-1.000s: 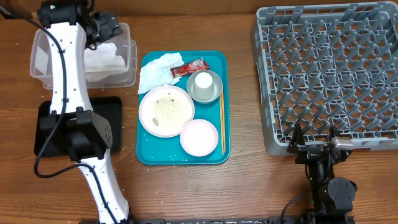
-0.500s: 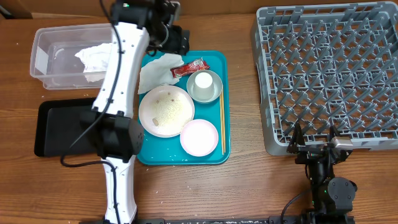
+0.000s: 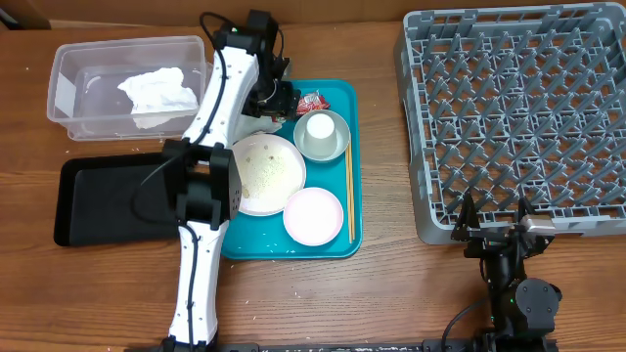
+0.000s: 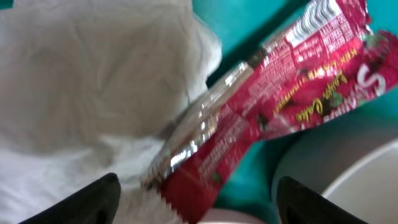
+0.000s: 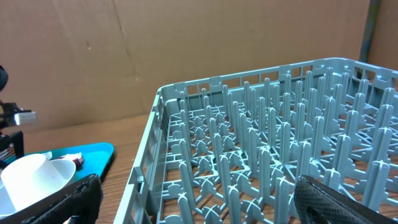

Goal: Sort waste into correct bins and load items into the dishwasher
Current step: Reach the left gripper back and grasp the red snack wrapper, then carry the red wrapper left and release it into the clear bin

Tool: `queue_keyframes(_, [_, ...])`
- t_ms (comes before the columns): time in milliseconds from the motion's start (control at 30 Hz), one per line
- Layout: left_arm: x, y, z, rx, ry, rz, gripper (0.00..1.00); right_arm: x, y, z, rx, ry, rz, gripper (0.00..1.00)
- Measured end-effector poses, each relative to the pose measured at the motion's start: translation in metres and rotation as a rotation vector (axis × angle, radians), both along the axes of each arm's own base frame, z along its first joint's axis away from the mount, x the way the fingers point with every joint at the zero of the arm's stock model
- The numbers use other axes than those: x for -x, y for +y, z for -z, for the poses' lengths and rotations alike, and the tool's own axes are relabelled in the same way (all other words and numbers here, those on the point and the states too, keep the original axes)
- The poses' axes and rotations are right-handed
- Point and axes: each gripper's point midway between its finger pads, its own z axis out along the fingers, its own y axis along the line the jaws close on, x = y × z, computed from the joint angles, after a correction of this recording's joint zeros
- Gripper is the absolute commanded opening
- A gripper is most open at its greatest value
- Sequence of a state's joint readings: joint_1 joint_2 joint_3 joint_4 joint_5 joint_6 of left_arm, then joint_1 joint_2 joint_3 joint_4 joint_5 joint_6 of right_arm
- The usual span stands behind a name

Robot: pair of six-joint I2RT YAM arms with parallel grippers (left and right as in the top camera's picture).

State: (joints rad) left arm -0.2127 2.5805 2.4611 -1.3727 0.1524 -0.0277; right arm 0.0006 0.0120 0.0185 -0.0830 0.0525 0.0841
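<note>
My left gripper (image 3: 273, 98) (image 4: 199, 210) is open and low over the teal tray's far end. Between its fingers lie a red snack cake packet (image 4: 273, 106) (image 3: 313, 101) and a crumpled white napkin (image 4: 93, 81), the packet's edge on the napkin. A second crumpled napkin (image 3: 156, 90) lies in the clear tub (image 3: 68, 68). The black tray (image 3: 98, 200) is in front of the tub. A white cup (image 3: 320, 127) sits in the grey bowl (image 3: 335, 147). The larger plate (image 3: 279, 181) holds rice grains (image 3: 259, 171); the small plate (image 3: 313, 215) is beside it. My right gripper (image 3: 494, 227) (image 5: 205, 205) is open at the grey dish rack's (image 3: 518, 108) near edge.
The teal serving tray (image 3: 333, 244) holds the dishes and a pair of wooden chopsticks (image 3: 348, 191) along its right side. My left arm (image 3: 220, 93) lies over the tray's left part. Cardboard walls stand at the back (image 5: 124, 56).
My left arm has swung right from the clear tub to the teal tray, leaving a napkin in the tub. It now hovers low over the packet and napkin. The right arm has not moved.
</note>
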Motion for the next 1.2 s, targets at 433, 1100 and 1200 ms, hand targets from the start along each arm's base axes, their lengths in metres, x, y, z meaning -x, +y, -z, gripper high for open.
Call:
queue_keyframes(433, [-0.022,-0.003,-0.001,0.014,-0.081,-0.048,0.72,0.000,0.000,0.000,0.000,0.000,0.000,1.00])
queue_keyframes(1100, [-0.012,0.001,-0.010,-0.008,-0.035,-0.074,0.04,0.000,0.000,0.000,0.000,0.000,0.000,1.00])
queue_keyframes(1200, [-0.017,0.000,-0.035,0.003,-0.076,-0.081,0.04,0.000,0.000,0.000,0.000,0.000,0.000,1.00])
